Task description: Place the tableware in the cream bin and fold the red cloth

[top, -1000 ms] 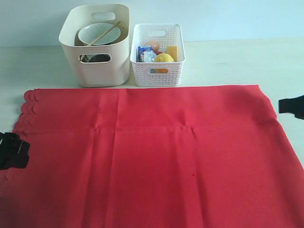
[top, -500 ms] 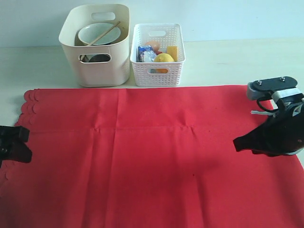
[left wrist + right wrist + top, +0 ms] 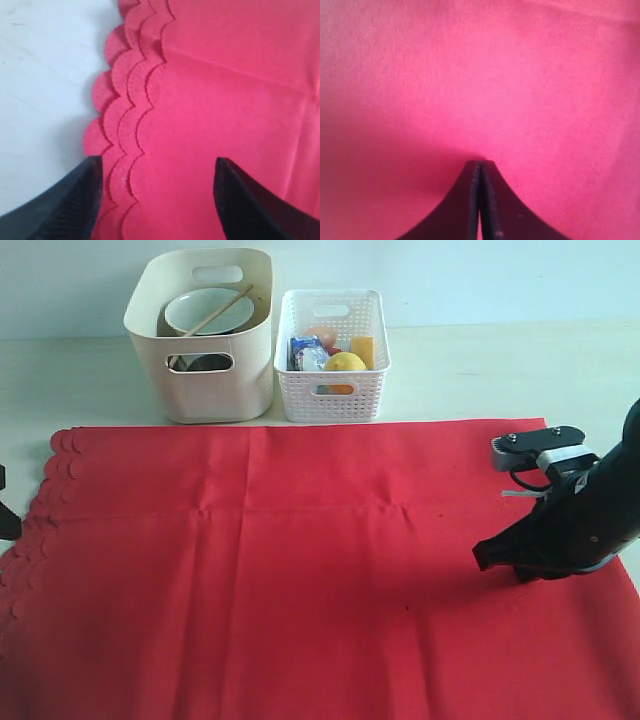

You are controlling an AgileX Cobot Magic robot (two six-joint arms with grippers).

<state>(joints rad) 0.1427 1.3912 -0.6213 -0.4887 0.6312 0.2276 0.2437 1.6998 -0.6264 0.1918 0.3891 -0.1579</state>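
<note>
The red cloth [image 3: 300, 560] lies spread flat on the table, its scalloped edge [image 3: 125, 115] to the left. Behind it stands the cream bin [image 3: 215, 395], holding the pale green bowl [image 3: 200, 312] with wooden chopsticks [image 3: 224, 308] across it; the other tableware inside is mostly hidden. My left gripper [image 3: 157, 197] is open just above the scalloped edge, one finger [image 3: 85, 195] near the cloth's border, and shows only as a dark sliver [image 3: 4, 515] in the exterior view. My right gripper [image 3: 484, 555] is shut, empty, tip low over the cloth's right part [image 3: 480, 75].
A white perforated basket [image 3: 330, 400] with a lemon [image 3: 345, 363] and other food stands right of the cream bin. Bare pale table [image 3: 480, 370] lies behind the cloth and left of the scalloped edge [image 3: 45, 75].
The right arm has come in from the right edge and moved leftward over the cloth. The left gripper has drawn back to the left, almost out of the exterior view.
</note>
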